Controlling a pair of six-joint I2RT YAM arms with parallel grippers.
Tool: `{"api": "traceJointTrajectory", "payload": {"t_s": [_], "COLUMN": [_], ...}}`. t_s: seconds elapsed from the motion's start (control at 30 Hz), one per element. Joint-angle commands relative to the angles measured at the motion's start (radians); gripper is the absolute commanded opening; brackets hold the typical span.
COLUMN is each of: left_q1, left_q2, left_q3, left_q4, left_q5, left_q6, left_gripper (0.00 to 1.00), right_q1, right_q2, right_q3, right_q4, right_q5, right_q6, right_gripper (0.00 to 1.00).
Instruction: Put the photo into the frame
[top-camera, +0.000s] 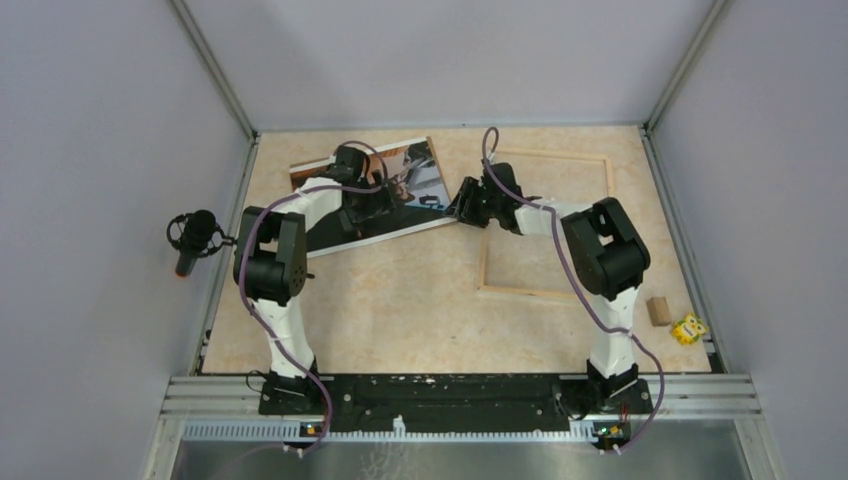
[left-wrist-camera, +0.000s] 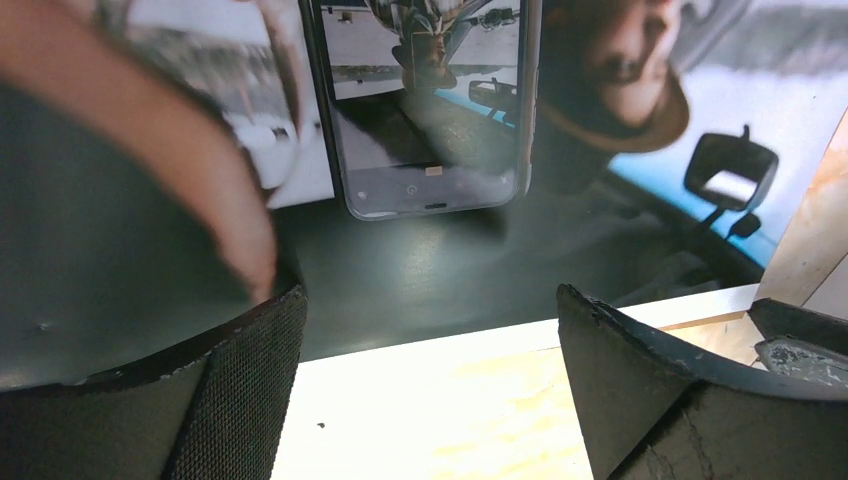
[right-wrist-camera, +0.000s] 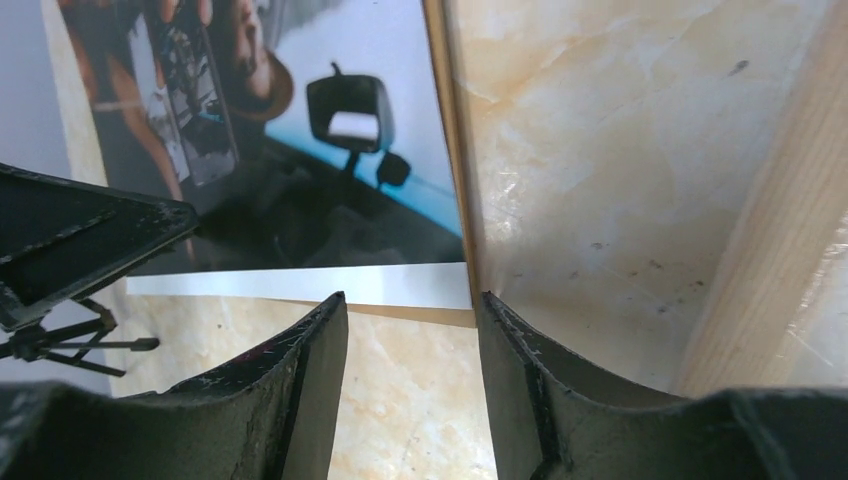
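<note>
Beige marbled table (top-camera: 400, 300), left gripper (left-wrist-camera: 430, 300) spread wide over the near edge of the photo (top-camera: 415, 175); right gripper (right-wrist-camera: 415, 300) half spread, pinching nothing, at the photo's right corner; photo flat, face up, far left, clear of the frame (top-camera: 530, 293), outside it

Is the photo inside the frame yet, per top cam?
No: the photo lies on the table to the left of the frame, and the frame's opening shows only bare tabletop.
</note>
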Motion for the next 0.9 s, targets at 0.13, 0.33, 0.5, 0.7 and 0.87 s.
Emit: {"api": "traceJointTrajectory", "payload": {"t_s": [0.13,0.33,0.5,0.7,0.87], "left_q1": [0.024,0.023,0.022,0.022,0.022], "left_q2": [0.019,0.022,0.019,0.021,0.022], "left_q3": [-0.04,-0.045,-0.051,-0.056,-0.058], "left_q4": [0.017,0.016,0.021,0.021,0.021], "left_q5": [0.019,0.03,0.034,0.035,0.036], "left_q6": [-0.035,-0.038,-0.044,-0.048,-0.051], "left_gripper": [0.98,0.98,0.98,0.98,0.98], "right_q1": [0.005,0.009,0.023,0.038,0.06], "right_q2": [0.004,0.053,0.05,0.042,0.036], "right_q3": [0.035,0.076,0.101,0.13,0.156], "right_q4": [-0.005,0.002,-0.009,-0.055,-0.108], "right_q5": [0.045,0.002,0.008,0.059,0.112], "right_q6": [-0.062,-0.054,-0.069,-0.106,-0.142], "right_gripper": [0.51,0.5,0.48,0.42,0.4]}}
